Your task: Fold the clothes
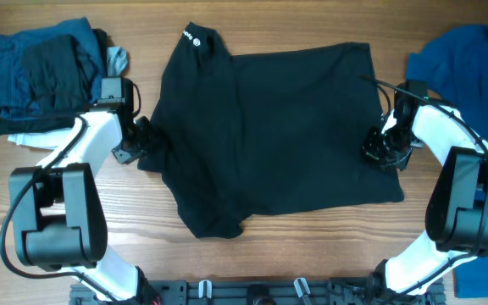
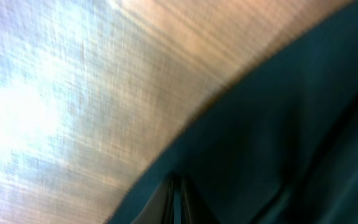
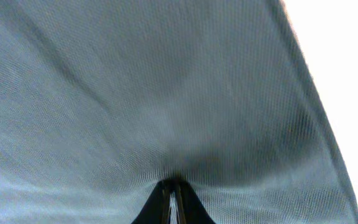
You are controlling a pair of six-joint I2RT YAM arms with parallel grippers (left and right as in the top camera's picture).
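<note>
A: Shirt status?
B: black T-shirt (image 1: 269,127) spread mid-surface (image 1: 312,254), logo (image 1: 195,37) at 11 o'clock.
A: Claws?
B: left claw (image 1: 142,140) pinched tight on its 9 o'clock edge, right claw (image 1: 379,146) pinched on the 3 o'clock edge. blue shirt (image 1: 468,68) at 2 o'clock, clothes pile (image 1: 41,72) at 10.

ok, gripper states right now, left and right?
Left gripper: closed, jaws pinching the left edge of the black T-shirt.
Right gripper: closed, jaws pinching the same shirt's right edge.
</note>
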